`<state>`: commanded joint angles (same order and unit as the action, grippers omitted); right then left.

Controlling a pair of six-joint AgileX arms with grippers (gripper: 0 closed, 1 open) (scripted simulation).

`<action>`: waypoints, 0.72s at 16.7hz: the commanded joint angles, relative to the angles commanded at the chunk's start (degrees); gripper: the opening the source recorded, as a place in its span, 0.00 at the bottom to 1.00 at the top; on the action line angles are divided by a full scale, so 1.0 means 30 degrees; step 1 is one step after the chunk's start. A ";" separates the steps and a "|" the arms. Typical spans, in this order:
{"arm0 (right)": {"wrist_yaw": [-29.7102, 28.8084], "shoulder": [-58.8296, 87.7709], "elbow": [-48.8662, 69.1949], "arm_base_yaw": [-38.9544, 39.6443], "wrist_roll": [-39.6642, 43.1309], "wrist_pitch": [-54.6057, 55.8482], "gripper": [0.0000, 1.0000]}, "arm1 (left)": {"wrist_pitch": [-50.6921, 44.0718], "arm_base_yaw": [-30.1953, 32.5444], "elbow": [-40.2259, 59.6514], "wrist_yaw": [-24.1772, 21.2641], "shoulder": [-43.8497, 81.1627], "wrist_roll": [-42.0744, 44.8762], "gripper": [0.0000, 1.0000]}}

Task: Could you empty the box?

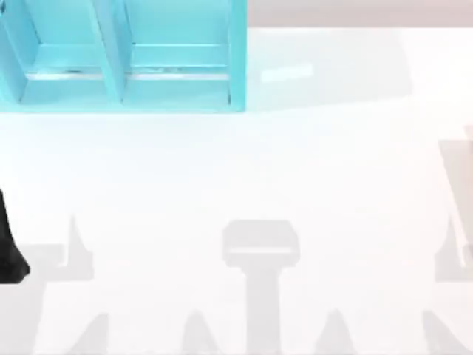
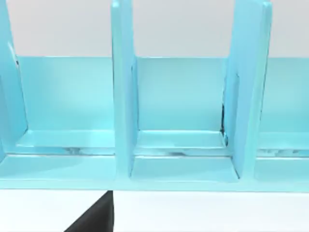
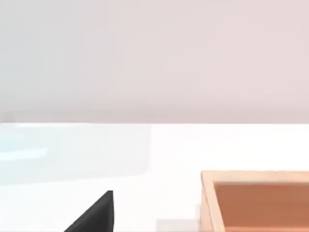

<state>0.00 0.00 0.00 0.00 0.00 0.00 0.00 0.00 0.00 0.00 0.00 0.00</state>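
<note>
Seemingly nothing has been taken out yet. The wooden box sits on the white table in the right wrist view, its orange-brown inside partly seen, and I cannot tell what it holds. A blue partitioned rack stands at about eleven o'clock on the table, its visible compartments bare. The left arm hangs low at nine o'clock, its camera facing the rack; the right arm's faces the box. I cannot tell whether either pincer is open or closed.
</note>
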 joint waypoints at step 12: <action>0.0054 1.0400 0.8826 -0.3425 0.3360 -0.8515 1.00 | 0.0000 0.0000 0.0000 0.0000 0.0000 0.0000 1.00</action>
<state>0.16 31.20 26.48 -10.28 10.08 -25.55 0.00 0.00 0.00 0.00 0.00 0.00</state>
